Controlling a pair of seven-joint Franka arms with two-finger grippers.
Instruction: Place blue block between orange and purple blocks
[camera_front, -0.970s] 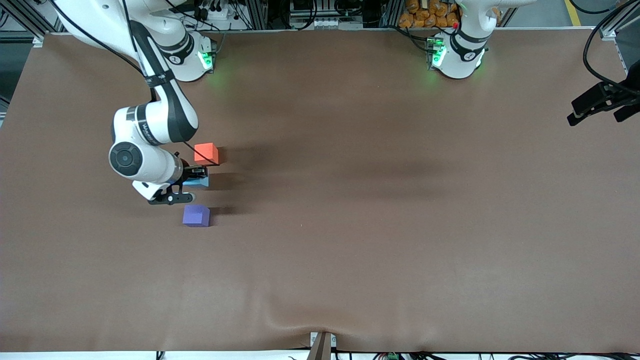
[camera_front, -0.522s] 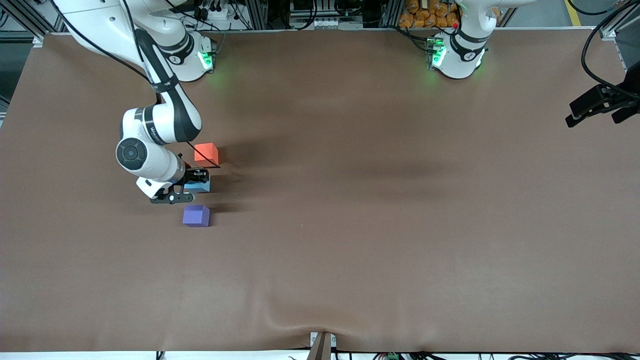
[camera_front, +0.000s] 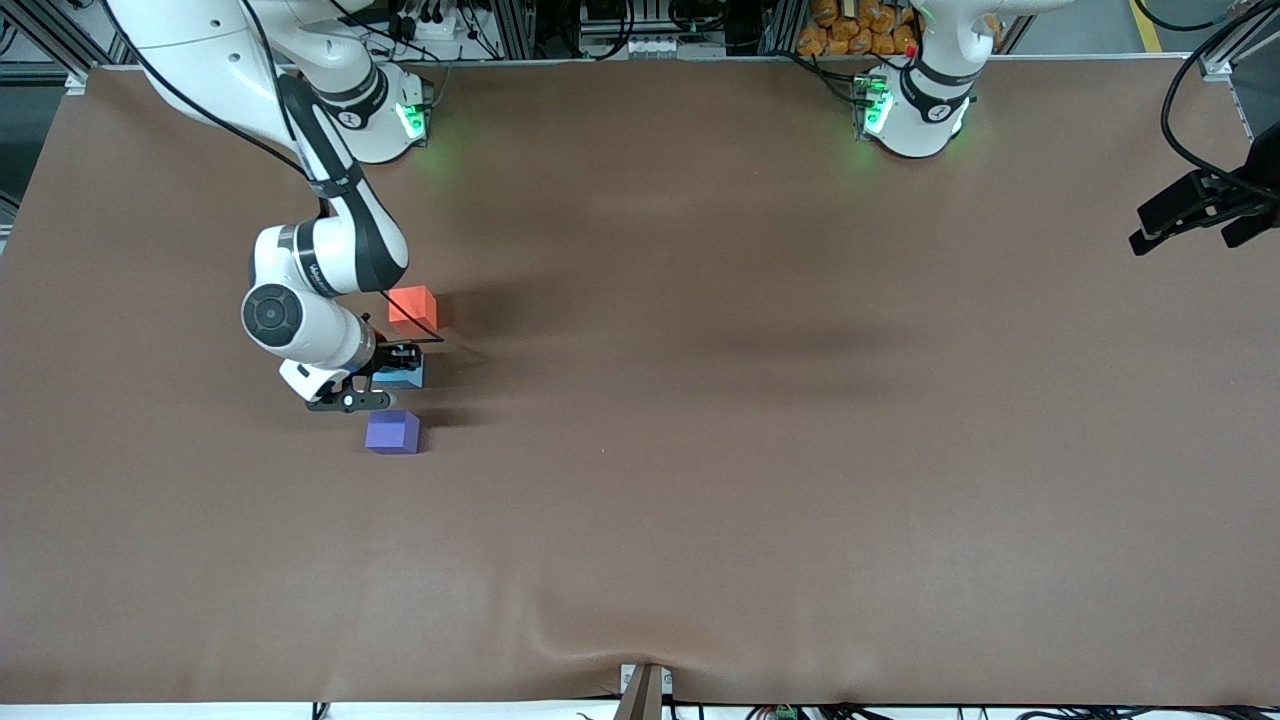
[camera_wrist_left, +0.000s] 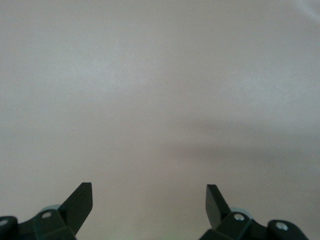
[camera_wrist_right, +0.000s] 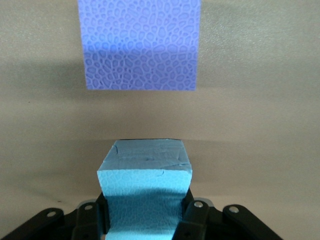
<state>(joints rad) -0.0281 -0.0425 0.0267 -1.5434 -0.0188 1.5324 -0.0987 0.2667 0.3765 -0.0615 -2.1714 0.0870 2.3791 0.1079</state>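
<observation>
The right pincer (camera_front: 385, 378) grips the blue block (camera_front: 404, 377) and has carried it lower over the worktop (camera_front: 760, 420), into the gap between the orange block (camera_front: 412, 306) and the purple block (camera_front: 392, 432) (release seems next). The left pincer (camera_front: 1195, 212) waits open at the left arm's end.

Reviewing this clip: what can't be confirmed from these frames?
- Front view: the right gripper covers part of the blue block, so whether it rests on the table is unclear.
- Right wrist view: the orange block is out of frame; only the purple block shows.
</observation>
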